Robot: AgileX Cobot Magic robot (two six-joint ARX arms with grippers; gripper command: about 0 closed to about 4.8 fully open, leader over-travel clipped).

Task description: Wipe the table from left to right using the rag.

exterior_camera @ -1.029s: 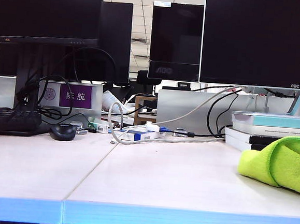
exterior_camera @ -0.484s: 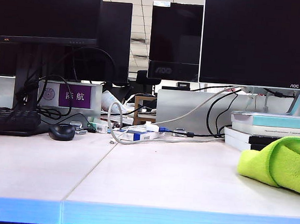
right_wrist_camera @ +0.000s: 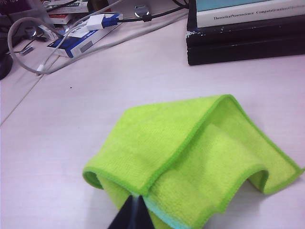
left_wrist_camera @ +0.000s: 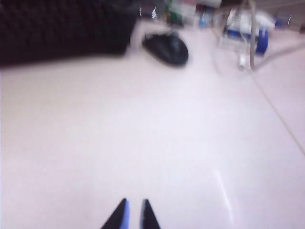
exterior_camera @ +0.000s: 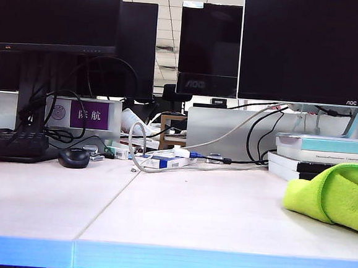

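Rag [exterior_camera: 338, 195] at table's [exterior_camera: 179, 215] right edge

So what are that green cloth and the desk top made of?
The rag, lying loose on the table: soft microfibre, judging by its fuzzy nap and stitched edge. The table: probably matte pale laminate board, with faint grain and a panel seam.
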